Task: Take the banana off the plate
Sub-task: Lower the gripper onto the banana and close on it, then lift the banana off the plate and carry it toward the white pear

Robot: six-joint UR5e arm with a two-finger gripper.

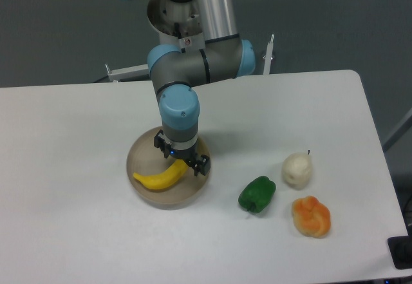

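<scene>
No writing or label is showing legibly on anything here. I am holding my pincer [183, 158] down over the plate [143, 157], right at the upper right end of the banana [161, 178], which is lying on the plate and curving toward its left front rim. My own wrist is not covering the fingers, so I can tell that they are spread wide around the end of the fruit, not closed on it.

The plate is sitting left of centre on the white table [77, 142], well away from every table edge, with bare tabletop lying all round it. To the right, apart from the plate, a green pepper [257, 194] is resting, and beyond it a pale round fruit [297, 170] with a small stem and a lumpy orange fruit [311, 216] are sitting close together.

The back of the plate is being hidden by my arm, and a dark thing at the lower right corner is being cut off by the frame.
</scene>
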